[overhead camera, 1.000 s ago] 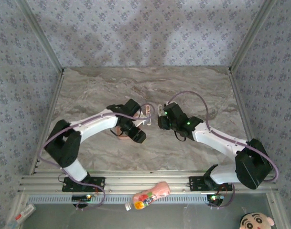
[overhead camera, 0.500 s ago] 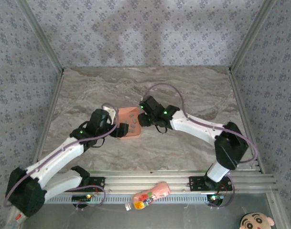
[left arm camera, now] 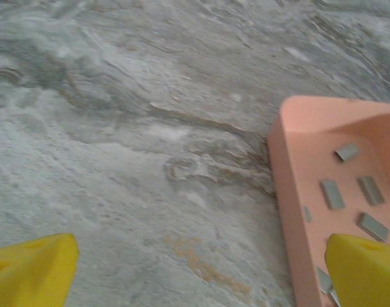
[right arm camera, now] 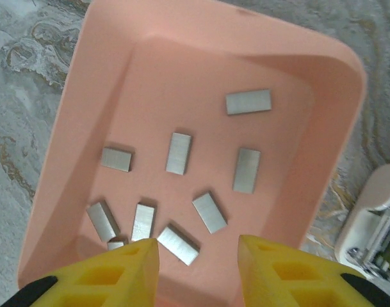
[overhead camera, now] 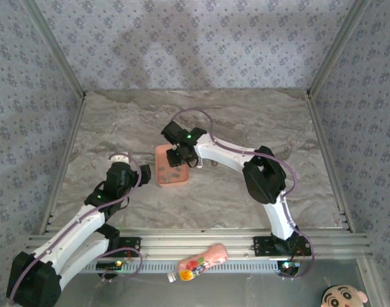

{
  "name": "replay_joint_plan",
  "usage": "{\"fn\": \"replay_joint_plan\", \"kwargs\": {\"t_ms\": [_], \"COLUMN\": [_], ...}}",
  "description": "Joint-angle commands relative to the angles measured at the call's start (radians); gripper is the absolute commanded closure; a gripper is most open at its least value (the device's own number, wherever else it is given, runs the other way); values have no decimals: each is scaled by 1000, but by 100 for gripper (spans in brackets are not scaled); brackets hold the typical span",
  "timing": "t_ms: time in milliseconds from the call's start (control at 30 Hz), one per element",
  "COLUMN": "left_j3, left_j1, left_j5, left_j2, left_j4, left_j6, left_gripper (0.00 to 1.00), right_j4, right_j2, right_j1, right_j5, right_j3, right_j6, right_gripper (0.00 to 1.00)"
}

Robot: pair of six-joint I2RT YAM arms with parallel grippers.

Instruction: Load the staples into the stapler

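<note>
The staples [right arm camera: 179,152] are several short grey metal strips lying loose in the salmon-pink tray [right arm camera: 66,134]. My right gripper [right arm camera: 198,268] hovers open just above the tray's near end. One staple [right arm camera: 178,244] lies on the tray floor between its yellow fingertips [right arm camera: 118,272], and nothing is held. The stapler [right arm camera: 373,220], pale pink and white with metal parts, rests on the table just right of the tray. My left gripper [left arm camera: 201,275] stands wide open over bare marble, left of the tray [left arm camera: 285,173]. From above, the right gripper [overhead camera: 177,157] sits over the tray [overhead camera: 162,176], with the left gripper [overhead camera: 130,171] to its left.
The marble table [overhead camera: 246,115] is fenced by patterned walls and metal corner posts. A pink bottle with a colourful label [overhead camera: 198,262] lies in front of the metal rail [overhead camera: 201,243]. A cartoon-face toy [overhead camera: 339,297] sits at the bottom right.
My left gripper has opened wide and drawn back to the left, away from the tray. My right arm has swung left from beside the stapler to over the tray, its jaws narrowing.
</note>
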Motion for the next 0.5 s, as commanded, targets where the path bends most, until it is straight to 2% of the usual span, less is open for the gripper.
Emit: {"fn": "replay_joint_plan", "kwargs": {"t_ms": [0,267,467], "left_j3": [-20,-60,-82], "left_j1": [36,88,107], "left_j5": [-68,-68,-44], "left_j2": [-16,-19,-12], "left_j4": [30,37,72], "left_j6": [-15,-31,-34], "left_gripper": [1,1,1], "right_j4": [-108,-212,-240], "right_j2": [79,258,328], "right_j1": [6,5,-3], "right_j5": [-27,-39,-35], "right_j3": [109,325,404], "right_j6": [-8,-7,-3], "right_gripper": [63,65,66]}}
